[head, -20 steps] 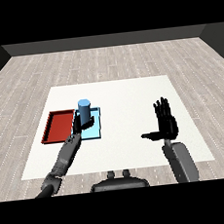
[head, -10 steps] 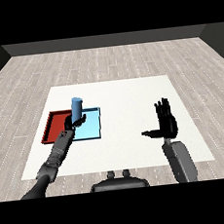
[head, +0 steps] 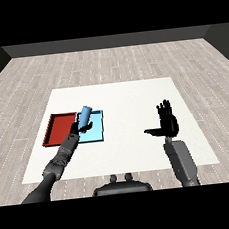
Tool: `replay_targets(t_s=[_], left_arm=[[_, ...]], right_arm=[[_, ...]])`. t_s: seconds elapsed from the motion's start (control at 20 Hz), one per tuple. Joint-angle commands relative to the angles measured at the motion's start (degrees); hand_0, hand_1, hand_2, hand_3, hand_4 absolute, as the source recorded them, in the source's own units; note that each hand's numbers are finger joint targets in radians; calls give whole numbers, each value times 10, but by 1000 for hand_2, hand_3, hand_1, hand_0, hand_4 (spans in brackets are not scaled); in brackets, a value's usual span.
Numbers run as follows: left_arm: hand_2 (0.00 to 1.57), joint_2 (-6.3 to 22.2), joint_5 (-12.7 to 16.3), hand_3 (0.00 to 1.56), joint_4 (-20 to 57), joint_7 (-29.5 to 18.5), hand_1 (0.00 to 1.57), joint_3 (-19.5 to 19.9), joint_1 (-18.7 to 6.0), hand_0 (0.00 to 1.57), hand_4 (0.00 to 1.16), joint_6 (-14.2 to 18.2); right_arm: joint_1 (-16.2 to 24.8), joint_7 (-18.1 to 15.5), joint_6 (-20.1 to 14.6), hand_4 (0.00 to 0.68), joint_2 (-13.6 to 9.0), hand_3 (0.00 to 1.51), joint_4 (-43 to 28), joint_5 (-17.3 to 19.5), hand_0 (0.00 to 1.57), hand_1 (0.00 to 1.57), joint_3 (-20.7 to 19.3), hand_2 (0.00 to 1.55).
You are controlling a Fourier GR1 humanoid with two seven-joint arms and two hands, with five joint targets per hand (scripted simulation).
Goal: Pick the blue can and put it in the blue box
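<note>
The blue can (head: 84, 115) is tilted, its top leaning right, held above the light blue tray (head: 97, 131). My left hand (head: 82, 127) is curled round the can's lower part, over the tray's left half. The red tray (head: 58, 128) lies directly left of the blue one. My right hand (head: 167, 121) hovers over the table's right side with straight fingers pointing up and the thumb out to the left, holding nothing.
The white table (head: 125, 98) stretches behind and between the trays and my right hand. Its front edge runs beneath both forearms. Grey plank floor surrounds the table.
The can has tipped from upright to leaning right and sits lower over the blue tray. My left forearm has swung leftward. The right hand has shifted slightly forward.
</note>
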Motion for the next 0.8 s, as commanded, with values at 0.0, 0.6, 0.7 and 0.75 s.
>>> replay_targets(t_s=[0.0, 0.6, 0.7, 0.75], left_arm=[[1446, -7, -16, 726, 49, 32, 1528, -9, 0, 1528, 865, -24], [0, -11, -28, 0, 54, 34, 0, -4, 16, 0, 0, 18], [0, -1, -23, 0, 44, 29, 0, 5, 10, 0, 0, 41], [0, -22, -15, 0, 35, 10, 0, 14, 13, 0, 0, 80]], right_arm=[[20, -1, 13, 0, -2, 0, 1, -11, 0, 0, -10, 0], [26, -17, 16, 0, 22, 0, -17, -2, 0, 0, 2, 0], [22, 1, 22, 0, 16, 0, -18, -10, 0, 0, 0, 0], [10, -11, 14, 0, 21, 0, -3, 7, 0, 0, 4, 0]])
